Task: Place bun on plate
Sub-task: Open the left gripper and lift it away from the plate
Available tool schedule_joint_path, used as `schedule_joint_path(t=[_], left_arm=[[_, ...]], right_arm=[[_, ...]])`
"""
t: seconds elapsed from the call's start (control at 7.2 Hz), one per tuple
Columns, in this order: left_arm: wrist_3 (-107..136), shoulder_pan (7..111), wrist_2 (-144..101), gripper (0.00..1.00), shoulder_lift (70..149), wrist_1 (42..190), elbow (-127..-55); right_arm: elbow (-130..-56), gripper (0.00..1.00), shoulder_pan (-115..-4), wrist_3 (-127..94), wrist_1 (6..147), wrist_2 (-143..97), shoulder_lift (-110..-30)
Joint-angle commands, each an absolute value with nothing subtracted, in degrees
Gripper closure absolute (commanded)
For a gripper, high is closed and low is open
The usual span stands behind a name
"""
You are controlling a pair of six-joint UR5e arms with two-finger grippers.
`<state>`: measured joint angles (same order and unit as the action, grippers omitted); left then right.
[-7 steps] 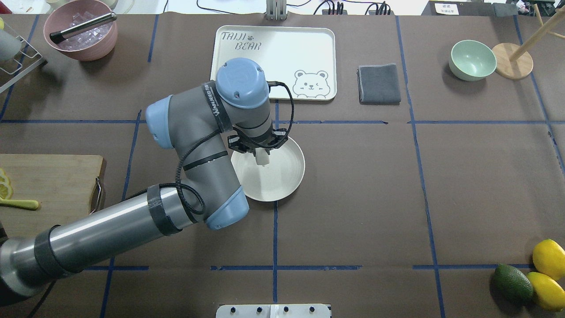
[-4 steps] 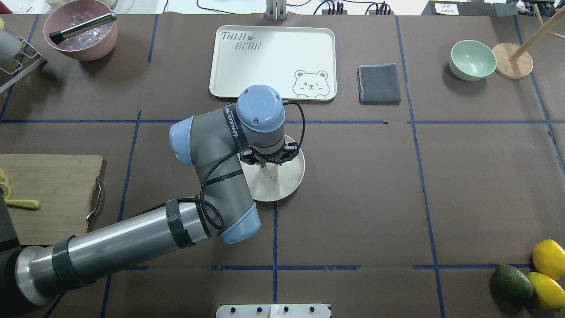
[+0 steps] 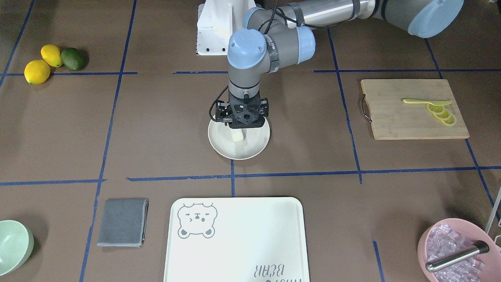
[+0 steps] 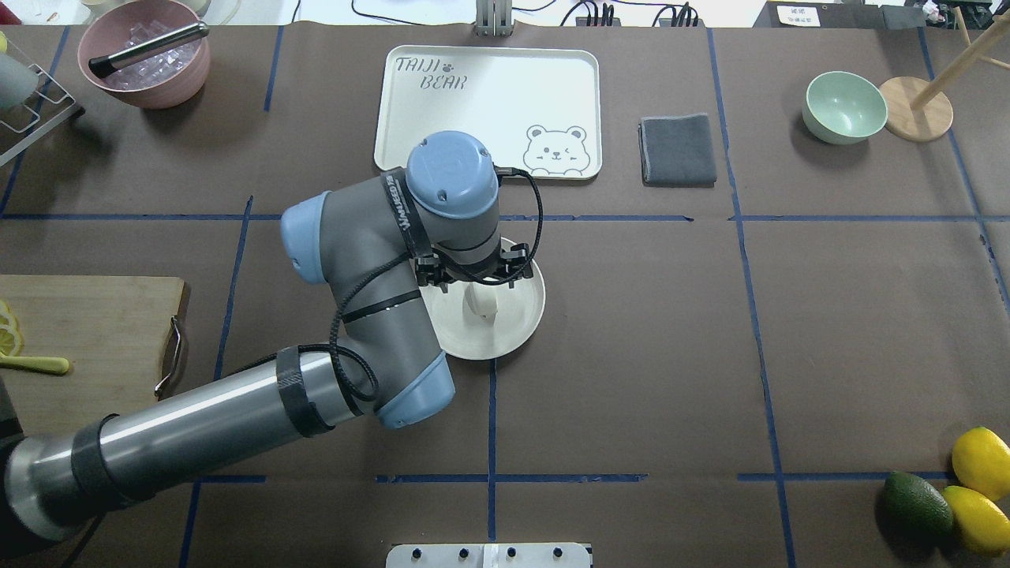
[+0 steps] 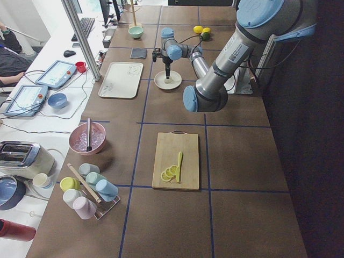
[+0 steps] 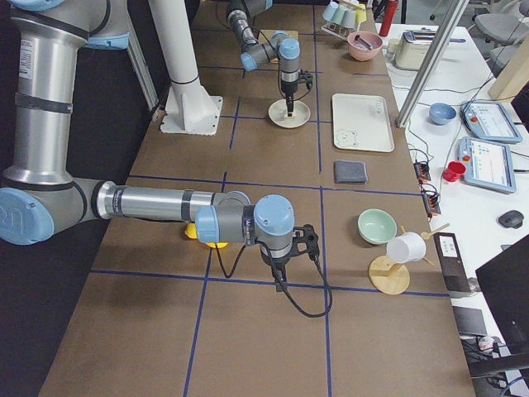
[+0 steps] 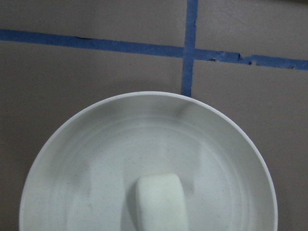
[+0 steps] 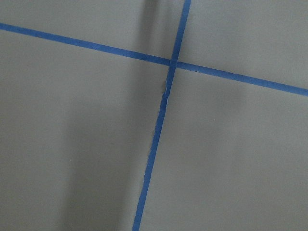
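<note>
We see a brown surface (image 4: 631, 355) taped into blue squares, with the left arm (image 4: 197, 426) reaching over its middle. Beneath it sits the round cream plate (image 4: 517, 323). The left gripper (image 4: 476, 285) hangs directly above, jaws apparently released, and no finger shows beside the bun (image 7: 161, 202), which lies on the plate near its centre. We judge a straight upward lift safest, so nothing nudges it. The right gripper (image 6: 291, 248) sits well apart; we cannot tell its jaws' state.
</note>
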<state>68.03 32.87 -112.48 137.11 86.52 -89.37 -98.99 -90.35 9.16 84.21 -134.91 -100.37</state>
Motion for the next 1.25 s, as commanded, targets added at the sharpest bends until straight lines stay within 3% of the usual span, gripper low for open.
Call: schedule_joint_path(t=[0.0,0.14,0.42,0.56,0.83,1.11], left_arm=[[49.7,41.2,-116.2,0.0,118.5,72.8,-115.0],[37.3,47.2,-119.1,0.0,113.3,68.5,-119.7],[13.8,60.7,-124.1,0.0,102.9,67.9,-119.3],[2.4,69.8,-128.0,0.0,97.9,68.1,-116.0],[-13.9,84.8,-131.6,0.0,95.4,68.6,-103.9],[-13.9,87.5,-126.9,0.0,90.4,68.7,-101.3]], right_arm=[[-98.8,0.0,-90.4,9.2,84.1,-134.9,-100.5],[-98.8,0.0,-90.4,9.3,84.1,-134.9,-100.5],[-98.9,0.0,-90.4,9.3,84.0,-135.0,-100.5],[-98.8,0.0,-90.4,9.3,84.0,-134.9,-100.5],[-98.9,0.0,-90.4,9.2,84.0,-135.0,-100.5],[-98.9,0.0,-90.4,9.2,84.0,-135.0,-100.5]])
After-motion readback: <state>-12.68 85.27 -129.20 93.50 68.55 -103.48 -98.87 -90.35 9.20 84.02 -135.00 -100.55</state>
